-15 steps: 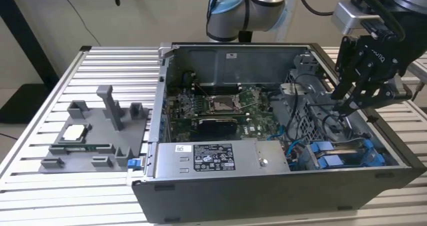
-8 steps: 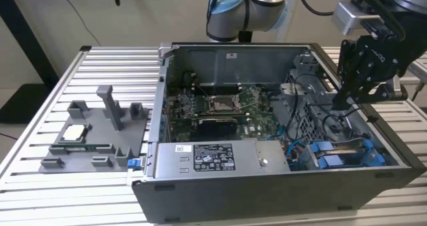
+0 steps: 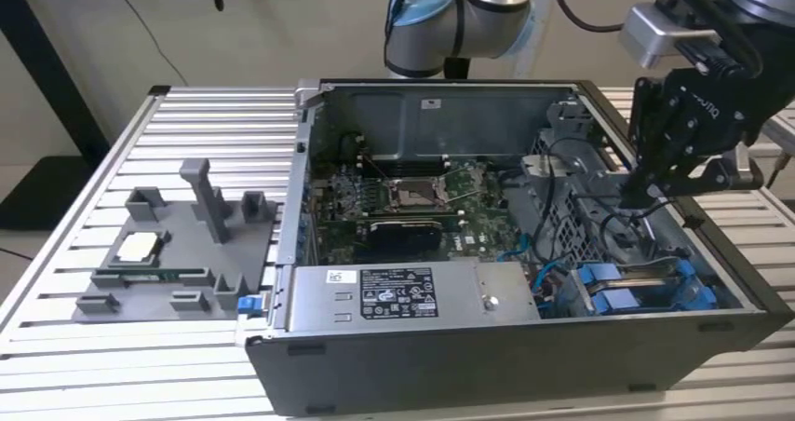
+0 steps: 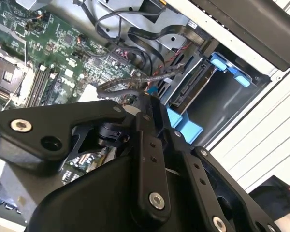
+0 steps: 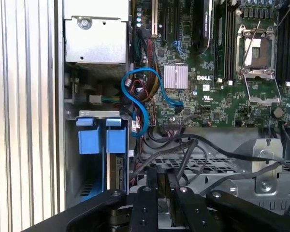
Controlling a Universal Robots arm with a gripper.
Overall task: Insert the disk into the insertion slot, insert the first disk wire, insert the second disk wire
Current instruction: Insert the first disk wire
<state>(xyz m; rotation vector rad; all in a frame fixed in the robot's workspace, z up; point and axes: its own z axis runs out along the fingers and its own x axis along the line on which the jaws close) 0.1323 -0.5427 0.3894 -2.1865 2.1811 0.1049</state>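
The disk (image 5: 118, 169) sits edge-on inside the insertion slot (image 5: 70, 159), its blue carrier tabs (image 5: 89, 140) at the slot's mouth. In the exterior view the blue carrier (image 3: 634, 286) lies low in the case's near corner on the exterior view's right. My gripper (image 3: 640, 196) hangs inside the case just above and behind that corner. Its fingers (image 5: 152, 176) stand close together, shut on a black disk wire (image 5: 183, 154) that runs down into the gap. The second wrist view has the disk (image 4: 193, 89) just beyond the gripper (image 4: 146, 104).
A grey power-supply box (image 3: 397, 295) fills the case's near side beside the slot. The green motherboard (image 3: 397, 197) lies deeper in. A blue cable (image 5: 140, 96) and several black cables loop near the slot. A grey fixture (image 3: 174, 253) stands on the slatted table (image 3: 125, 346).
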